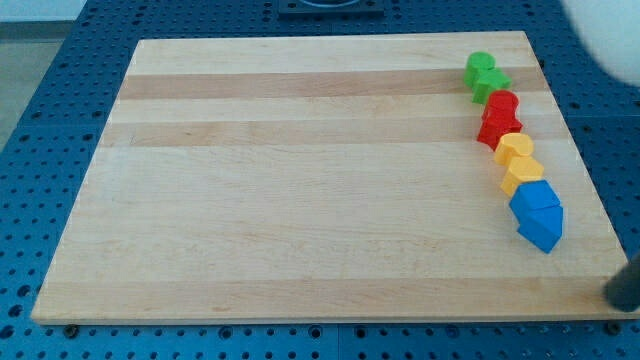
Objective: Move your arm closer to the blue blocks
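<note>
A pale wooden worktop [300, 180] filled most of the view, resting on a blue perforated base [40, 150] that showed around its edges. All the blocks sat in one curving chain along the view's right side of the worktop, running from near the top edge downward. At the top of the chain were two green blocks [484, 75], touching each other, their exact shapes hard to make out. Just below them and touching came two red blocks [498, 118], also pressed together. Below those were two yellow blocks [519, 162], one above the other, each with a roughly faceted outline. At the bottom of the chain were the blue blocks [538, 214], two angular pieces pressed together, the lower one reaching furthest toward the view's bottom right; they touched the lower yellow block above them. A dark rounded shape, blurred and cut off by the frame, stood at the view's right edge near the bottom corner; this appeared to be my tip [625, 290], though its very end could not be seen clearly. It lay below and to the right of the blue blocks, apart from them and touching no block. There was no pincer on this arm, so I cannot tell any spread or pressed state for one. A blurred white form [605, 30] occupied the view's top right corner.
</note>
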